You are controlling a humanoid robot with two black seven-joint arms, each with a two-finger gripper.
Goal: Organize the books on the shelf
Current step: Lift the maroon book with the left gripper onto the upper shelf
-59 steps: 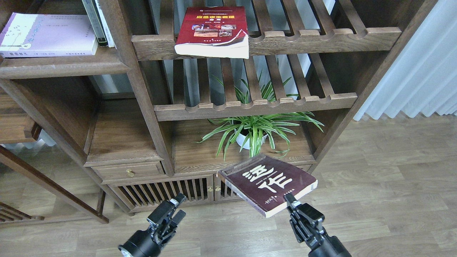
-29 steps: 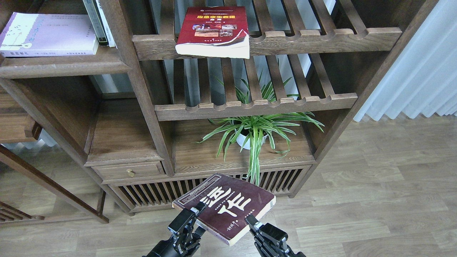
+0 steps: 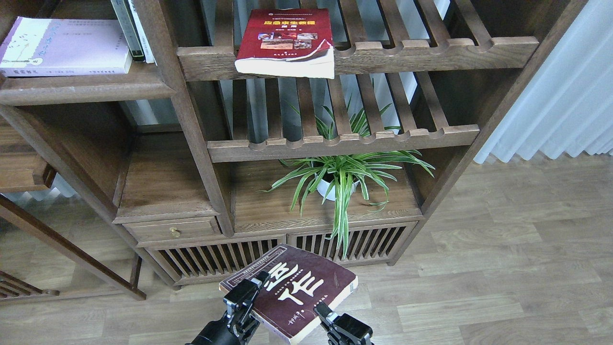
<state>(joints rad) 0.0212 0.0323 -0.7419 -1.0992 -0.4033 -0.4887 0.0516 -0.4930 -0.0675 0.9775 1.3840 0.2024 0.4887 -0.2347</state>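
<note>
The dark maroon book (image 3: 292, 290) with big white characters is held low in front of the bookcase, over the floor. My left gripper (image 3: 249, 292) grips its left edge, with one fingertip (image 3: 262, 278) on the cover. My right gripper (image 3: 322, 311) is shut on its near right edge. The pale lilac-white book (image 3: 62, 48) lies flat on the solid dark-brown shelf (image 3: 81, 88) at the upper left. The red book (image 3: 287, 43) with a yellow title lies on the upper slatted rack (image 3: 431, 52), its front edge overhanging the rail.
Two thin books (image 3: 131, 28) stand upright beside the lilac one. A potted spider plant (image 3: 340, 177) stands on the lower board under a second slatted rack (image 3: 345, 141). A small drawer (image 3: 172, 230) and slatted cabinet doors lie below. White curtains (image 3: 565, 96) hang at right.
The maroon book has moved left and down, from beside the plant to low centre. My left gripper has come up to it and taken its left edge. The right gripper moved left with it.
</note>
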